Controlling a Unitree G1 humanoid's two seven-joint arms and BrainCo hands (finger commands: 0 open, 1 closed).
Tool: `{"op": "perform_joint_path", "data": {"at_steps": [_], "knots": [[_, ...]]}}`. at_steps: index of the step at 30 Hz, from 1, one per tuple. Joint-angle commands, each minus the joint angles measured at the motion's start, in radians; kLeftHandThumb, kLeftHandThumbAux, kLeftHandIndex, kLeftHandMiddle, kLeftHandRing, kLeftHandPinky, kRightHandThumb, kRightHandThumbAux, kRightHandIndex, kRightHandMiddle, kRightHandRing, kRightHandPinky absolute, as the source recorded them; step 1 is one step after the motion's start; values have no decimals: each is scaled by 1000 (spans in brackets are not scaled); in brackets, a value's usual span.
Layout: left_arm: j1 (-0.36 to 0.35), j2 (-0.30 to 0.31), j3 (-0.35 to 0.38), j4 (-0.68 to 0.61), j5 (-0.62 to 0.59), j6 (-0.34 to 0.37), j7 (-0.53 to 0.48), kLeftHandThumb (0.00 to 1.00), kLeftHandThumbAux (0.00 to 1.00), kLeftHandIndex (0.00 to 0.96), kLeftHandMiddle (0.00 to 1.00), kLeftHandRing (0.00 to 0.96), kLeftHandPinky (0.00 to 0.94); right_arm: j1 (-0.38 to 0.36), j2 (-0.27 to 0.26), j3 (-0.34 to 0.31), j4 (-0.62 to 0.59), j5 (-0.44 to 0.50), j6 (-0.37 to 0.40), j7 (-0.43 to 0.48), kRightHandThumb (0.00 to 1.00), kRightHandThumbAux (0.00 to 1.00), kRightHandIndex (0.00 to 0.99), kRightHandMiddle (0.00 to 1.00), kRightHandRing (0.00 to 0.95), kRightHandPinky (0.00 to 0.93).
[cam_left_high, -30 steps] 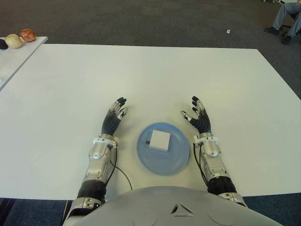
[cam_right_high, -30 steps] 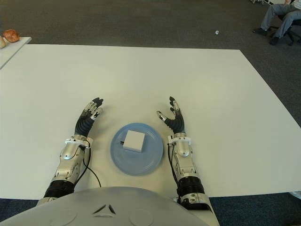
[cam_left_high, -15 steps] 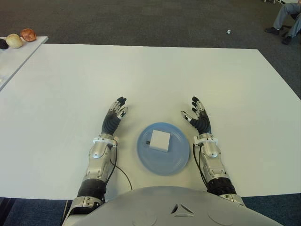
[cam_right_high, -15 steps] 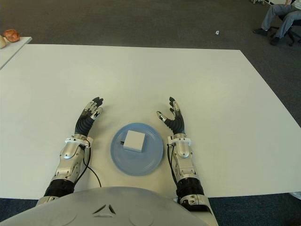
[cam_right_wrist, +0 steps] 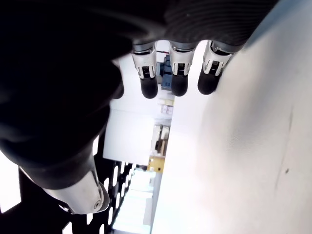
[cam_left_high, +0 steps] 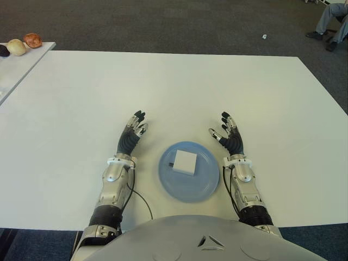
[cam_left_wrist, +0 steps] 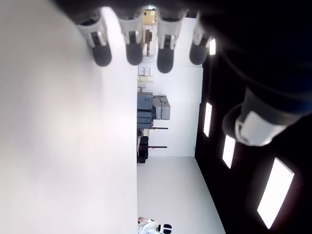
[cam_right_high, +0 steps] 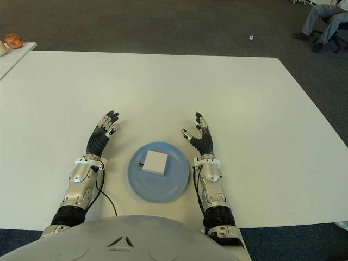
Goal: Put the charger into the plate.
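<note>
A white square charger [cam_left_high: 185, 162] lies inside the round blue plate [cam_left_high: 202, 186] near the table's front edge, between my two hands. My left hand [cam_left_high: 135, 130] shows left of the plate with its fingers stretched out and nothing in them. On the other side of the plate my right hand [cam_left_high: 227, 132] is open too, fingers extended and holding nothing. Neither hand touches the plate or the charger. Both wrist views show straight fingertips [cam_left_wrist: 131, 46] over the bare table.
The white table [cam_left_high: 174, 92] stretches wide ahead of the plate. A second white table at the far left carries a few rounded objects [cam_left_high: 24, 43]. A seated person's legs [cam_left_high: 330, 22] show at the far right on the dark carpet.
</note>
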Motion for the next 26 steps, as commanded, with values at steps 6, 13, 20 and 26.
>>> {"op": "perform_joint_path", "data": {"at_steps": [6, 13, 20, 26], "knots": [[22, -2, 3, 3, 11, 129, 32, 0, 594, 26, 92, 66, 44, 50, 15, 23, -88, 1, 282, 21, 66, 763, 0, 0, 0, 49], [28, -5, 1, -30, 15, 177, 52, 0, 605, 13, 84, 62, 46, 57, 16, 31, -141, 4, 355, 17, 83, 749, 0, 0, 0, 53], [32, -8, -1, -53, 17, 209, 61, 0, 601, 6, 75, 54, 41, 59, 17, 34, -166, 6, 385, 16, 90, 749, 0, 0, 0, 59], [35, -11, -3, -69, 18, 229, 66, 0, 593, 2, 71, 50, 46, 58, 15, 36, -176, 7, 397, 20, 93, 748, 0, 0, 0, 52]]}}
